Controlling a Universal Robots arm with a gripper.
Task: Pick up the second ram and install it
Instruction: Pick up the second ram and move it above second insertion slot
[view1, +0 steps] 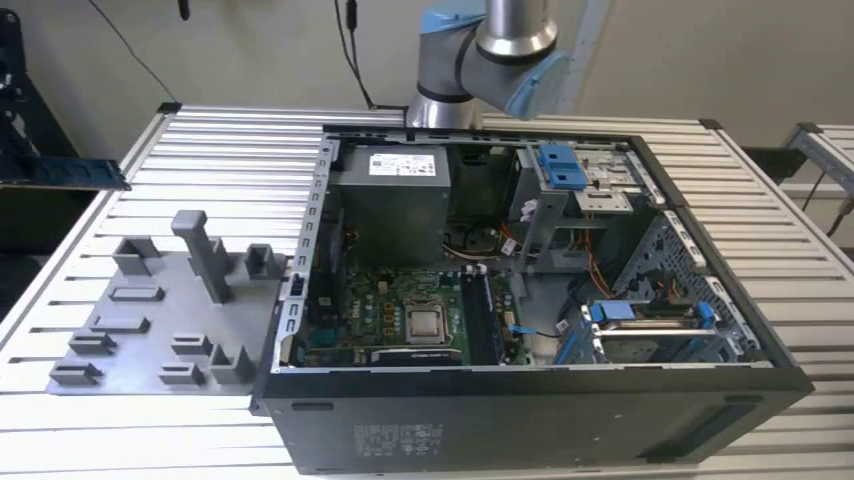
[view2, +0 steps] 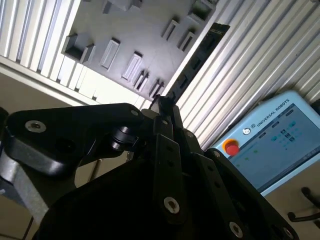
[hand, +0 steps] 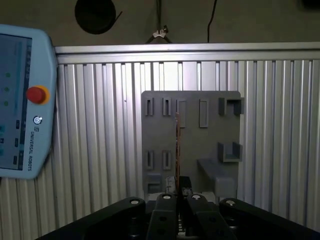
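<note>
Ribbed aluminium slats make up the desk (view1: 200, 150), with a pale wall behind it. An open computer case (view1: 534, 420) lies on the desk towards the exterior view's right. Its green motherboard (view1: 387, 300) faces up, with a square silver processor (view1: 427, 322) near the middle. Just beside the case, on the exterior view's left, sits a grey tray (view1: 147, 300) with upright posts and small sockets. The arm (view1: 487, 60) rises behind the case at the far edge of the desk.

In both wrist views the gripper (hand: 177, 192) is clenched on the second ram (hand: 176, 145), its black fingers pinching one end of the board. In the first wrist view the ram is seen edge-on as a thin line running out from the fingertips across the tray. In the second wrist view it is a dark strip with a row of chips. In the exterior view it is a blue strip at the far left edge, raised off the desk and well apart from the case.

A teach pendant (hand: 20, 100) with a red button (hand: 36, 95) lies on the slats beside the tray.
</note>
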